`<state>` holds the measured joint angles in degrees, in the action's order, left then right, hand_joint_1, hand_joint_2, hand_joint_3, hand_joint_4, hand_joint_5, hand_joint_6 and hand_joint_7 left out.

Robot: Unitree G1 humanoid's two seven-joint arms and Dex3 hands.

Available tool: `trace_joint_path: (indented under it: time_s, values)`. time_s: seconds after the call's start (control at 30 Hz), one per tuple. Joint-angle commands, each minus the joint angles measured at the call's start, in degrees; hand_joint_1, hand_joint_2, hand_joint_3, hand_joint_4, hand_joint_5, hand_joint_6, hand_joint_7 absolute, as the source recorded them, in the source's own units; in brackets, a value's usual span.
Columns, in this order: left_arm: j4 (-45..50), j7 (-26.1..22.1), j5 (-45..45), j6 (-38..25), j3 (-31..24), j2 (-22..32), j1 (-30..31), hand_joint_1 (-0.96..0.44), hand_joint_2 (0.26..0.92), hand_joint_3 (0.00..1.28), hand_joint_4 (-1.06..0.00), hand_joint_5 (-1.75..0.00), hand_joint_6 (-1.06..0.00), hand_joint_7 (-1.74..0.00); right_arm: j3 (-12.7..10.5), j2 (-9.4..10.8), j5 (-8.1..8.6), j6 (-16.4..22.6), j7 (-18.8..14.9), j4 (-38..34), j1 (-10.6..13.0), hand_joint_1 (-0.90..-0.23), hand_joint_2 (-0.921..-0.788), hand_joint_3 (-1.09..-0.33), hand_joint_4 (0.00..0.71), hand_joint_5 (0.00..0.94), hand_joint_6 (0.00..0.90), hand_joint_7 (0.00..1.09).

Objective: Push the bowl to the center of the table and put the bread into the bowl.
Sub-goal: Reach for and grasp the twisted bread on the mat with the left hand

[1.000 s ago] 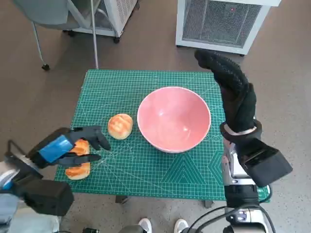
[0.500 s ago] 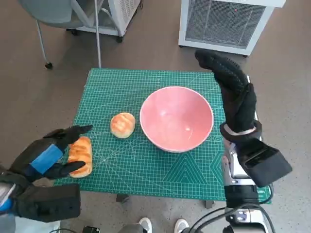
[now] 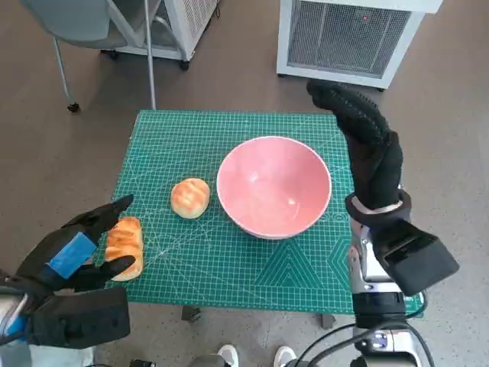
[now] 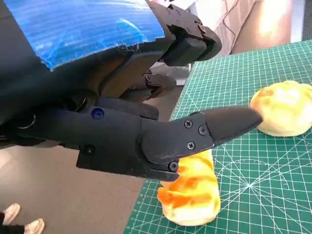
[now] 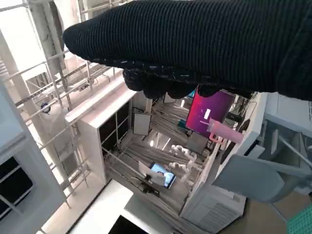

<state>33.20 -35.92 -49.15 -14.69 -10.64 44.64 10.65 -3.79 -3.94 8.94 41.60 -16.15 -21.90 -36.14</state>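
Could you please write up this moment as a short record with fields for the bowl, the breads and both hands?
bowl: pink bowl, upright, empty, near the middle of the green cutting mat
round bread: round bun on the mat beside the bowl, apart from it
long bread: long loaf at the mat's edge, by the left hand
left hand: left hand open beside the long loaf, holding nothing
right hand: right hand raised beside the bowl, fingers extended, holding nothing

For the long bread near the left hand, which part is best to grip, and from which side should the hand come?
Probably the middle of the long bread, across its narrow width. It lies lengthwise by the mat's left edge, and the left hand already sits open on its outer side, so coming from there seems easiest, away from the round bun.
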Motion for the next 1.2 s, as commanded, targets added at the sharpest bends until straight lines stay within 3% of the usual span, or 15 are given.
trace_joint_path:
  time_s: [0.03,0.47,0.93,1.07,1.2]
  values:
    - [-0.3,1.1,-1.4,-0.8,0.5,-1.4,0.8,-0.91,0.921,0.59,-0.18,-0.05,-0.11,-0.07,0.1,0.3,0.12,-1.0,0.4,0.2,1.2,-0.67,-0.921,-0.83,0.28,0.004,-0.001,0.67]
    - [-5.2,4.3,-3.7,-2.8,3.3,-4.7,0.0,-0.9,0.921,0.59,-0.22,-0.07,-0.13,-0.07,-0.2,0.1,0.22,-1.1,0.5,0.3,1.4,-0.666,-0.921,-0.831,0.281,0.004,-0.001,0.67]
    - [-11.2,5.0,-6.4,-11.7,8.9,-11.5,-3.6,-0.86,0.921,0.54,-0.33,-0.14,-0.16,-0.06,-0.9,-0.1,1.04,-1.5,0.1,0.4,1.3,-0.654,-0.921,-0.841,0.277,0.002,-0.001,0.66]
    - [-12.2,5.1,-6.9,-14.5,10.4,-13.6,-4.7,-0.83,0.921,0.41,-0.36,-0.24,-0.17,-0.06,-0.9,0.1,0.81,-1.4,0.3,0.4,1.2,-0.653,-0.921,-0.843,0.277,0.002,-0.001,0.66]
    - [-14.9,6.5,-6.3,-17.2,11.5,-16.5,-6.7,-0.64,0.912,0.13,-0.33,-0.49,-0.22,-0.07,-0.9,0.1,1.04,-1.5,0.2,0.4,1.1,-0.655,-0.921,-0.843,0.277,0.002,-0.001,0.66]
